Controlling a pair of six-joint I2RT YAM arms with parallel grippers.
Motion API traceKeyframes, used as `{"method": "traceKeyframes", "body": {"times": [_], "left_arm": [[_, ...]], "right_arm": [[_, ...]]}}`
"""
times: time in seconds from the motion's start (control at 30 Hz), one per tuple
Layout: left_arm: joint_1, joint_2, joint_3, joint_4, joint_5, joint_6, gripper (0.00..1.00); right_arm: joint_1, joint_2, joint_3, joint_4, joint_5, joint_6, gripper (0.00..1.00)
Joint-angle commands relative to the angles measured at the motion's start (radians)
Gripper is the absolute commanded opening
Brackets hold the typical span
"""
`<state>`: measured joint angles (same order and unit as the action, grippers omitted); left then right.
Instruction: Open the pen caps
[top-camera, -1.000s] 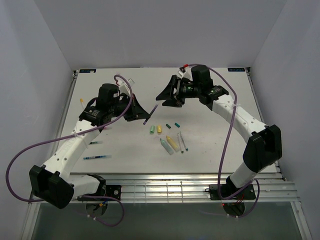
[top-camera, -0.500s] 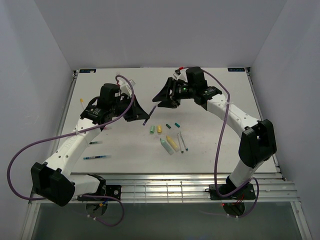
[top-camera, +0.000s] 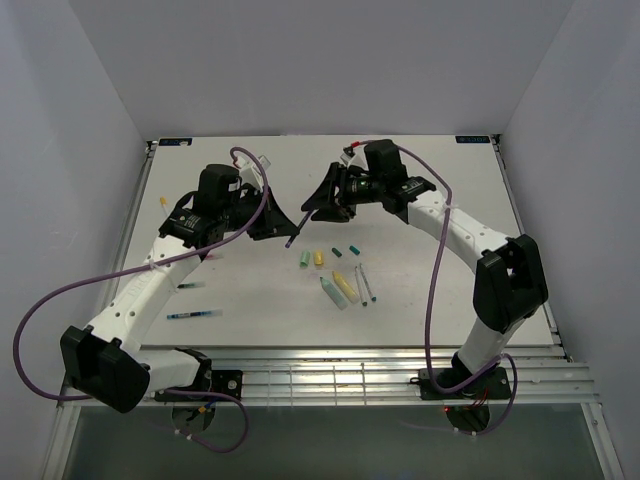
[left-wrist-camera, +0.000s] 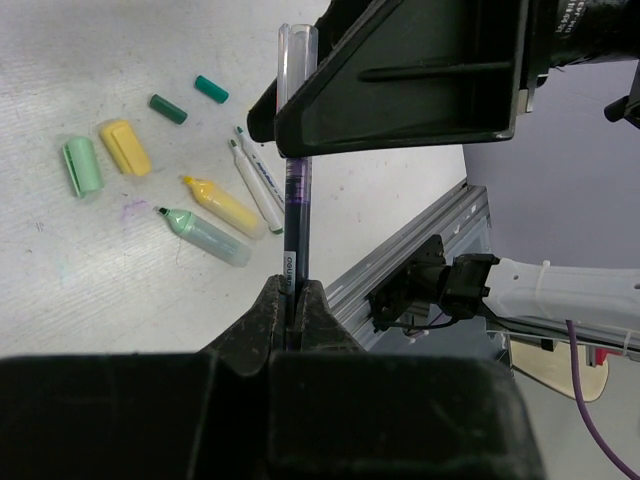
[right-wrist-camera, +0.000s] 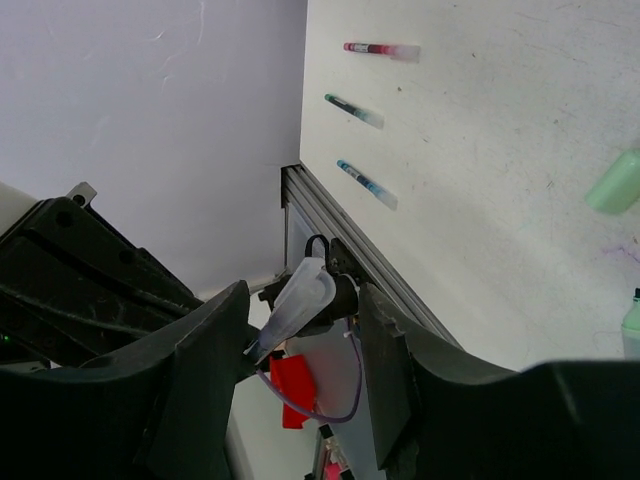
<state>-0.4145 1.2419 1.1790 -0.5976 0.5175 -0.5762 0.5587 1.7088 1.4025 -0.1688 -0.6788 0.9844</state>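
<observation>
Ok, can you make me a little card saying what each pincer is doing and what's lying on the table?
left pincer: shut on the pen, at its tail end
right pincer: open, one finger on each side of the clear cap
clear cap: on the pen, not yet pulled off
loose on table: green cap, yellow cap, teal caps
uncapped: green highlighter, yellow highlighter

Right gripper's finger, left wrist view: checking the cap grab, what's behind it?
The pen in the left gripper passes behind it; the clear cap tip shows above, its lower end covered.
</observation>
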Motion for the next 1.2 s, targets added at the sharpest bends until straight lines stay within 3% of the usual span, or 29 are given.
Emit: {"method": "traceKeyframes", "body": {"times": [0.0, 0.07, 0.17, 0.2, 0.27, 0.33, 0.4, 0.43, 0.53, 0.63, 0.73, 1.07, 1.17], "left_arm": [[-0.003, -0.032, 0.03, 0.016, 0.026, 0.007, 0.0], [-0.003, -0.035, 0.025, 0.018, 0.033, 0.006, 0.0], [-0.003, -0.042, 0.011, 0.018, 0.045, 0.003, 0.0], [-0.003, -0.044, 0.004, 0.016, 0.049, -0.001, 0.0], [-0.003, -0.048, -0.004, 0.018, 0.056, -0.004, 0.0], [-0.003, -0.044, -0.012, 0.016, 0.07, -0.008, 0.03], [-0.003, -0.041, -0.018, 0.015, 0.075, -0.013, 0.17], [-0.003, -0.038, -0.021, 0.015, 0.075, -0.017, 0.31], [-0.003, -0.024, -0.019, 0.015, 0.075, -0.019, 0.53], [-0.003, -0.004, -0.015, 0.016, 0.095, -0.014, 0.6], [-0.003, 0.013, -0.015, 0.025, 0.121, -0.017, 0.6], [-0.003, 0.039, -0.064, 0.028, 0.153, -0.021, 0.45], [-0.003, 0.042, -0.073, 0.03, 0.154, -0.016, 0.32]], "right_arm": [[0.004, 0.021, 0.03, 0.051, -0.021, 0.008, 0.54], [0.004, 0.026, 0.026, 0.058, -0.019, 0.013, 0.52], [0.006, 0.037, 0.01, 0.095, -0.034, 0.036, 0.36], [0.007, 0.037, 0.009, 0.11, -0.038, 0.04, 0.22], [0.009, 0.04, 0.007, 0.118, -0.045, 0.042, 0.1], [0.01, 0.037, 0.006, 0.127, -0.051, 0.042, 0.08], [0.01, 0.028, -0.003, 0.141, -0.067, 0.042, 0.08], [0.01, 0.025, -0.01, 0.152, -0.071, 0.043, 0.08], [0.012, 0.006, -0.039, 0.173, -0.084, 0.065, 0.08], [0.015, -0.008, -0.06, 0.216, -0.088, 0.083, 0.08], [0.015, -0.008, -0.053, 0.222, -0.093, 0.089, 0.08], [0.02, 0.018, -0.01, 0.272, -0.102, 0.138, 0.08], [0.026, 0.026, -0.007, 0.288, -0.103, 0.152, 0.08]]}}
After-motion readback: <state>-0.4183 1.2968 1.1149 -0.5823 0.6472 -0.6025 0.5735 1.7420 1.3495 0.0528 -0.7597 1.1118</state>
